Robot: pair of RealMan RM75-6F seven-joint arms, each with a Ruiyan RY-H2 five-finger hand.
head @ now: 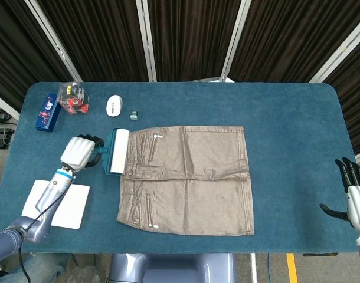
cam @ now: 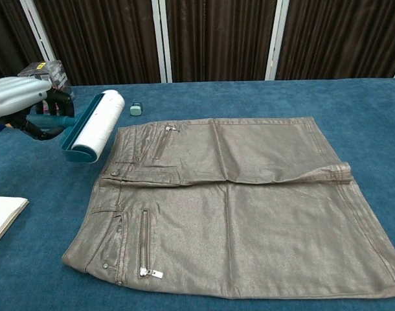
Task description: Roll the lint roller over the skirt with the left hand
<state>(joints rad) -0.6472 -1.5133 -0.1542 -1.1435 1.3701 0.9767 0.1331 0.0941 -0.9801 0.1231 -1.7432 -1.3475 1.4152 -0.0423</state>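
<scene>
While the left hand [head: 79, 152] has its fingers [cam: 47, 116] curled round the teal handle of the lint roller [head: 117, 151], the white drum sits at the waistband edge of the skirt [head: 189, 178], which lies flat on the desk [head: 286, 112]. Judging by looks, the roller is light and stiff, best held by that handle, whereas the skirt's soft, slightly glossy cloth may drag and wrinkle under the tacky drum. Off at the desk's near right corner, the right hand [head: 356, 197] holds nothing, fingers spread.
</scene>
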